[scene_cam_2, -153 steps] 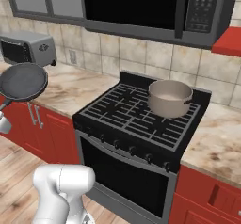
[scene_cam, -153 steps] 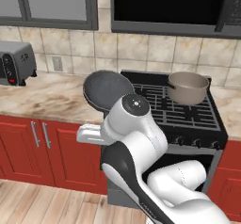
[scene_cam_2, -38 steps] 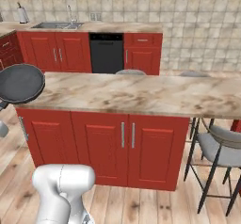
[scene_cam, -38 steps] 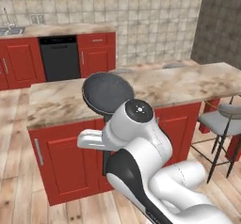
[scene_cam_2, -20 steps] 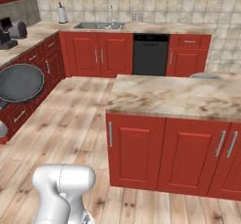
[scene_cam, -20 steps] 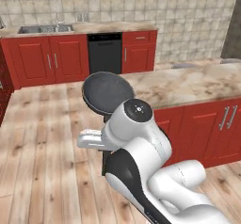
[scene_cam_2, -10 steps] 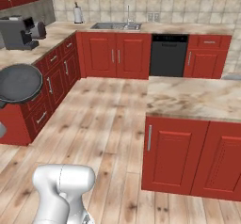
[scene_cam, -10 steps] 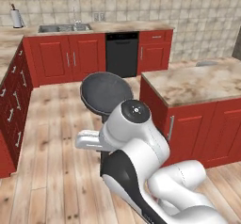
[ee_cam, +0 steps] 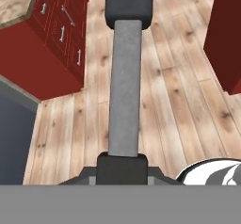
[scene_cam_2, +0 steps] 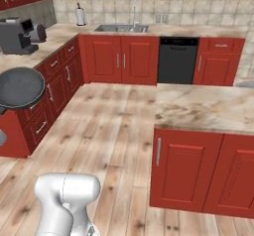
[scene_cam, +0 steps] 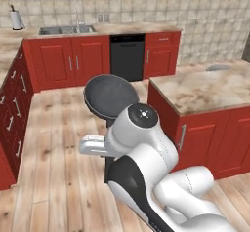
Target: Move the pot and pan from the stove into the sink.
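Note:
The pan [scene_cam: 110, 95] is a shallow dark grey disc held up in the air in front of the arm, and at the left edge of the right base view as pan [scene_cam_2: 20, 88]. Its long handle [ee_cam: 124, 86] runs straight up the hand view from my gripper [ee_cam: 121, 164], which is shut on its end. The sink [scene_cam: 66, 29] is a steel basin with a chrome faucet in the far counter, seen also as sink [scene_cam_2: 121, 28]. The pot and the stove are out of view.
A marble-topped island [scene_cam: 210, 87] with red doors stands close on the right, island [scene_cam_2: 198, 108]. A black dishwasher [scene_cam: 127, 55] sits right of the sink. Red drawer cabinets [scene_cam: 12, 109] line the left wall, with a coffee machine [scene_cam_2: 17, 34] on top. Wooden floor [scene_cam_2: 109, 131] runs toward the sink.
The whole picture has shifted as the base turns: the stove has gone out of view and the sink counter and the island have come into view. The pan stays in my shut gripper as before.

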Robot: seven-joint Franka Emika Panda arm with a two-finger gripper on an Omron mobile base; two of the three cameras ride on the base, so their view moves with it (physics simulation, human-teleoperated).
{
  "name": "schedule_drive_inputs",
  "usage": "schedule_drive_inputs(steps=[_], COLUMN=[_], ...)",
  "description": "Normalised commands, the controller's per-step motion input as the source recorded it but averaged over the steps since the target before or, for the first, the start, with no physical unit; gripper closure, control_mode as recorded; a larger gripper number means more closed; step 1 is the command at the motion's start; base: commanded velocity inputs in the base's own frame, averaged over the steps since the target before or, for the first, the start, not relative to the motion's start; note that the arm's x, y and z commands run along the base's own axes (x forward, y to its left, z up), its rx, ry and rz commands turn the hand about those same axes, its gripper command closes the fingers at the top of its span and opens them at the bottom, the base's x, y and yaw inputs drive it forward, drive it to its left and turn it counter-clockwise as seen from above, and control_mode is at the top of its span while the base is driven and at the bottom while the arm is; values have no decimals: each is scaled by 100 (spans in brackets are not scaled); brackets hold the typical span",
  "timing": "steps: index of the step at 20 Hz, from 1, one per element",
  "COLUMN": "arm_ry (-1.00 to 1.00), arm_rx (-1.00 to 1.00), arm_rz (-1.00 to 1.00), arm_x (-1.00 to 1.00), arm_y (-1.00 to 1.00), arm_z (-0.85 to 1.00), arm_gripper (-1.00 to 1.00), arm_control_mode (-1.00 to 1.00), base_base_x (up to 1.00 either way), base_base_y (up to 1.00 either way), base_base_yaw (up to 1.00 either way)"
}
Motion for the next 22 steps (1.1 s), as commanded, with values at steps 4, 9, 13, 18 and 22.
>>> schedule_drive_inputs(steps=[4, 9, 13, 18, 22], arm_ry=[0, 0, 0, 0, 0], arm_rx=[0, 0, 0, 0, 0], arm_rz=[0, 0, 0, 0, 0], arm_x=[0, 0, 0, 0, 0], arm_y=[0, 0, 0, 0, 0], arm_z=[0, 0, 0, 0, 0], arm_gripper=[100, 100, 100, 100, 100], arm_control_mode=[100, 100, 100, 100, 100], base_base_x=[73, 76, 73, 75, 78], base_base_y=[36, 38, 41, 42, 43], base_base_yaw=[-3, -3, -1, 0, 0])
